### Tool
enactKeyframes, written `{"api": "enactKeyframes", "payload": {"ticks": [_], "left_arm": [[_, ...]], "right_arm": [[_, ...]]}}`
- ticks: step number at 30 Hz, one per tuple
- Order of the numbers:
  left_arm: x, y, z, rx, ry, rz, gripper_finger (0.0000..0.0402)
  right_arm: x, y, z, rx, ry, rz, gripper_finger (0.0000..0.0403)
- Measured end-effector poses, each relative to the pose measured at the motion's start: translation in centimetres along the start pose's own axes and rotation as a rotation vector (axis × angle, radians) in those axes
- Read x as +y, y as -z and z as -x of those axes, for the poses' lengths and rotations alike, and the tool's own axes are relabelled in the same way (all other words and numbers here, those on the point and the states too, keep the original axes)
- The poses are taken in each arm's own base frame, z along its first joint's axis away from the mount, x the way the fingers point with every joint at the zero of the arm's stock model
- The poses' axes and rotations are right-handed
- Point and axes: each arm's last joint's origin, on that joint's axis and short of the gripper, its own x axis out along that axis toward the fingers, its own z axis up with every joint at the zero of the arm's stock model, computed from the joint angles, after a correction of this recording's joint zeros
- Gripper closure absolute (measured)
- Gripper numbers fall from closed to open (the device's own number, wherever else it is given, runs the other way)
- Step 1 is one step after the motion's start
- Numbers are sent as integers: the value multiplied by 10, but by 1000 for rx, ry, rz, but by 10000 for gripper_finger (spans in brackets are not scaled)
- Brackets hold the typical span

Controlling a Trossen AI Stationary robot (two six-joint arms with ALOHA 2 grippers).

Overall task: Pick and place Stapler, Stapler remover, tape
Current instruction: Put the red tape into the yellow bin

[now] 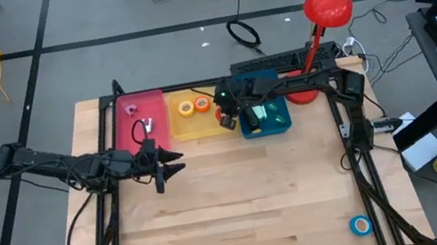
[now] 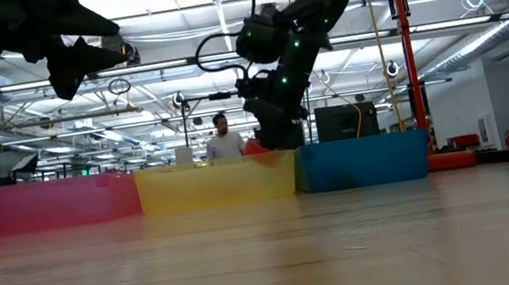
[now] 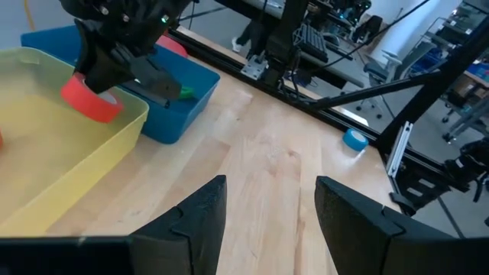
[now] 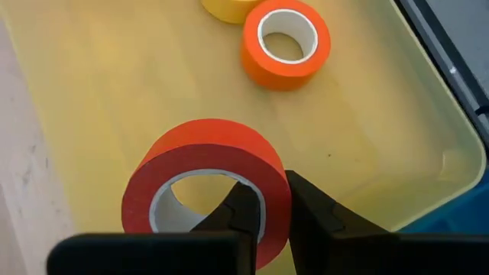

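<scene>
The left gripper (image 1: 174, 167) is hovering over the counter (image 1: 251, 207) with jaws released. Rightward, the right gripper (image 1: 229, 118) is grasping the red tape roll (image 4: 206, 187) above the yellow bin (image 1: 180, 129), near the orange roll (image 4: 286, 43). The blue roll (image 1: 360, 225) is lying on the counter's right side.

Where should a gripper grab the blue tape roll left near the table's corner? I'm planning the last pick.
The blue tape roll seems to lie flat on the table, hole up, with nothing beside it. Probably best to come straight down and pinch the ring's wall, one finger in the hole and one outside, as the right gripper holds the red tape roll.
</scene>
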Motion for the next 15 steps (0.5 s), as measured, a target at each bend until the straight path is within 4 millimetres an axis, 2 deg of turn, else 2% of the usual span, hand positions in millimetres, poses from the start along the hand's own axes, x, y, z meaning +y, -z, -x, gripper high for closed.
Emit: {"api": "enactKeyframes", "payload": {"ticks": [6,15], "left_arm": [[0,0,0,0,0,7,204],[0,0,0,4,-2,8,203]], "right_arm": [[-2,0,0,0,4,11,336],[3,-1,0,-14,-7,83,326]]}}
